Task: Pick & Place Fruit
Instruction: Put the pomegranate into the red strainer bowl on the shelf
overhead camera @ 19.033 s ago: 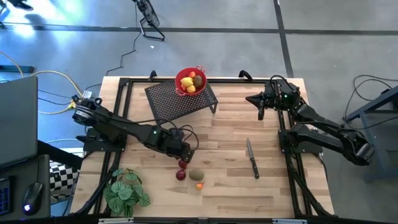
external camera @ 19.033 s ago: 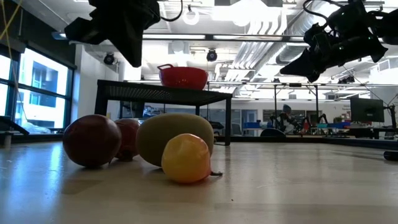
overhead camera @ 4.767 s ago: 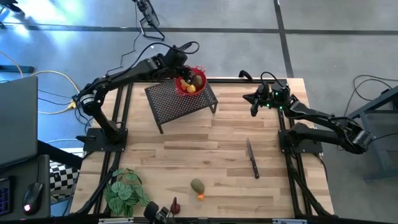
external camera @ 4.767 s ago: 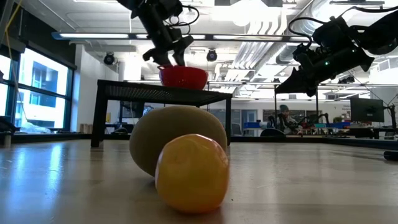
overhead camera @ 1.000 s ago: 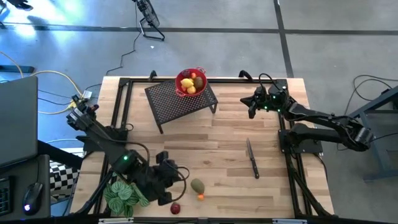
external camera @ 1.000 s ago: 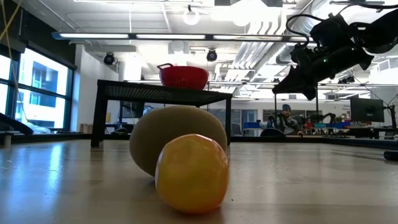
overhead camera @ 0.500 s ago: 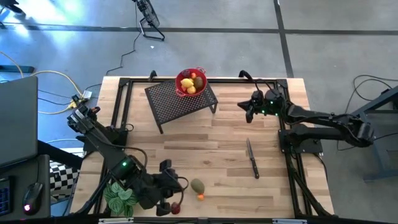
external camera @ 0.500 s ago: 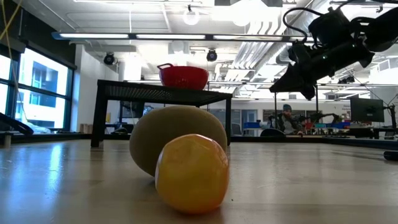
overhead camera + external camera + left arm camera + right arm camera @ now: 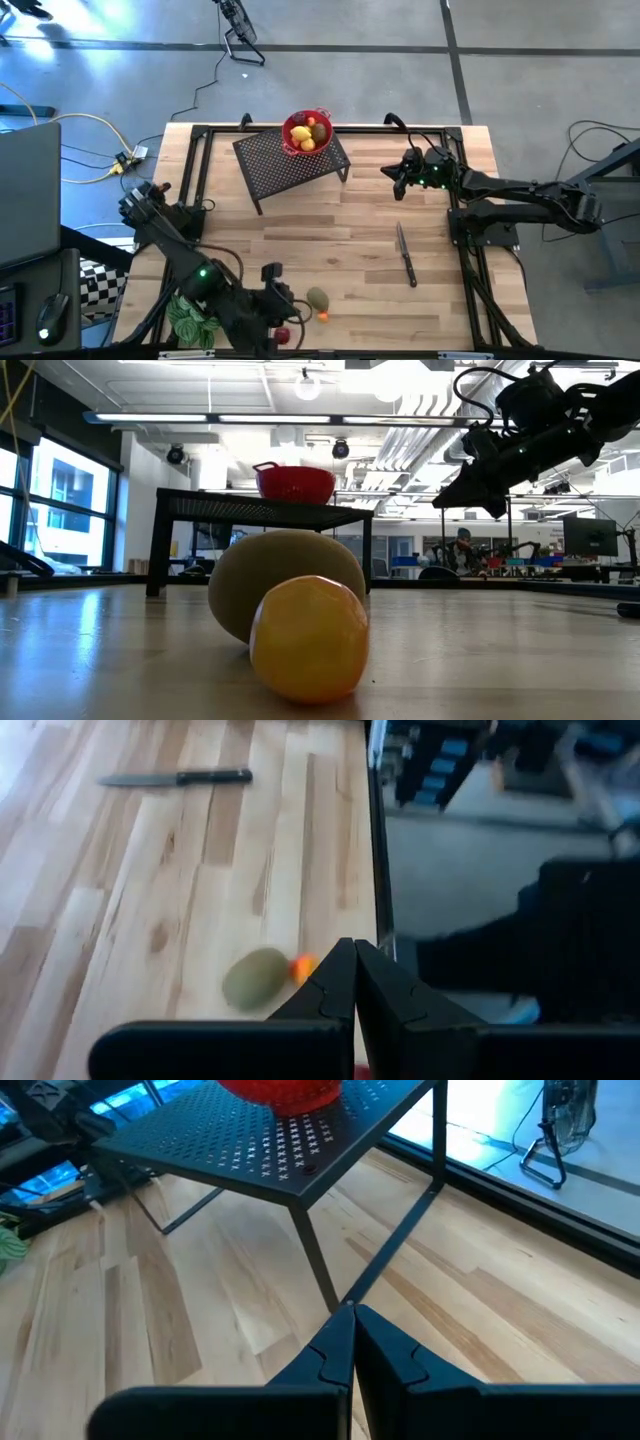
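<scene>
- The left gripper (image 9: 283, 322) is raised high at the table's 6 o'clock edge, fingers pressed together with nothing between them. A dark red ball (image 9: 282, 335) lies right beside it at the very rim, half hidden by the arm in the high view.
- An olive-green oval (image 9: 318, 299) and a tiny orange fruit (image 9: 322, 316) lie touching, just at 2 o'clock from that gripper. In the low view the pair fills the foreground, and the orange one (image 9: 308, 638) covers part of the oval (image 9: 285, 582).
- The red mesh bowl (image 9: 306, 131) stands on the black perforated stand (image 9: 290, 160) at the table's 12 o'clock side. It holds yellow and brownish pieces, but how many cannot be made out.
- The right gripper (image 9: 394, 172) hovers at about 2 o'clock on the table, closed and empty, just off the stand's corner.
- A knife (image 9: 405, 253) lies alone on bare wood at 4 o'clock from centre, well apart from the fruit.
- The leafy plant (image 9: 188, 312) is partly covered by the left arm.
- No readable writing shows anywhere.
- The table's middle (image 9: 340, 235) is open wood between stand and fruit.
</scene>
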